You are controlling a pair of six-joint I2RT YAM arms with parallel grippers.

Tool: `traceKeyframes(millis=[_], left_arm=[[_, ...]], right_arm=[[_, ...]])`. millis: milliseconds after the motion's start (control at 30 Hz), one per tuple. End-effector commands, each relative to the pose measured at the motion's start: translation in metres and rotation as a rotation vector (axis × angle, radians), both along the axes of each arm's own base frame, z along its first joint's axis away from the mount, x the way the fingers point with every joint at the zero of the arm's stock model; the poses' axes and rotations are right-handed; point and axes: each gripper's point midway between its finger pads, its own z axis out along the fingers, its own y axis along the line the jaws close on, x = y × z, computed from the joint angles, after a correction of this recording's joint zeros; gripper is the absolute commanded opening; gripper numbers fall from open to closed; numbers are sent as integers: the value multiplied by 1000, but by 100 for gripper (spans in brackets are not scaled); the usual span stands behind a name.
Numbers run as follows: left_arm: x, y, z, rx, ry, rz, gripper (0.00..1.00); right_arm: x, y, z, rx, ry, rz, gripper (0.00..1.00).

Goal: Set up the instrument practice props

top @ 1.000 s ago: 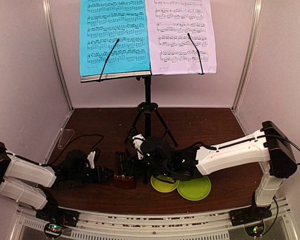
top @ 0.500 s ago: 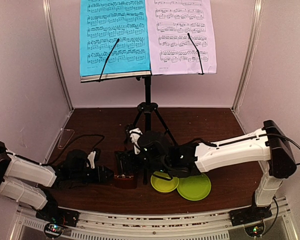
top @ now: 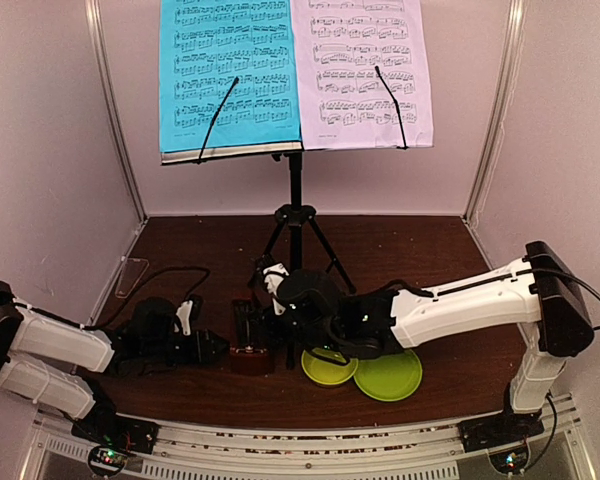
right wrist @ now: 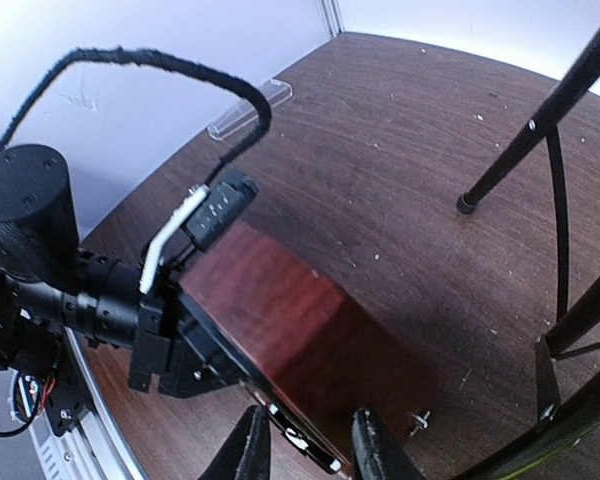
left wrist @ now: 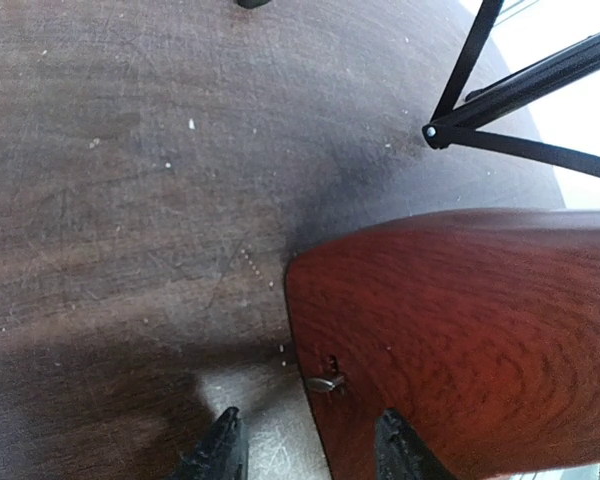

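Observation:
The black music stand (top: 295, 200) rises at the back, carrying a cyan sheet (top: 230, 70) and a pale lilac sheet (top: 365, 70). The brown metronome (top: 250, 350) sits on the dark table in front of the tripod legs. My right gripper (right wrist: 310, 450) reaches over it from the right, jaws open and narrow, one finger on each side of the metronome's (right wrist: 280, 310) near black-edged end. My left gripper (left wrist: 312, 448) is low at its left, open, with a corner of the metronome (left wrist: 460, 330) and bare table between the fingers.
A lime-green bowl (top: 328, 368) and plate (top: 390, 378) lie under my right forearm. Tripod legs (right wrist: 530, 130) splay just behind the metronome. A clear plastic piece (top: 130, 275) lies by the left wall, and a black cable (right wrist: 150, 60) loops over my left arm.
My right gripper has shifted slightly left over the metronome and its jaws have narrowed around the near end. The left arm has not moved.

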Motion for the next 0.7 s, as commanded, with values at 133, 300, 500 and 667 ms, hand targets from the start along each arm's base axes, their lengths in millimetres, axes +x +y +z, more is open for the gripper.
traceKeyframes(millis=[133, 300, 500, 667], left_arm=[[7, -7, 11, -9, -45, -16, 45], [7, -7, 11, 1, -47, -23, 45], [9, -3, 18, 48, -79, -29, 48], [8, 3, 18, 77, -84, -20, 52]], right_arm=[[2, -16, 5, -4, -12, -25, 31], [-2, -14, 11, 26, -15, -5, 39], [-8, -6, 19, 44, -17, 18, 54], [-10, 2, 27, 51, -27, 15, 66]])
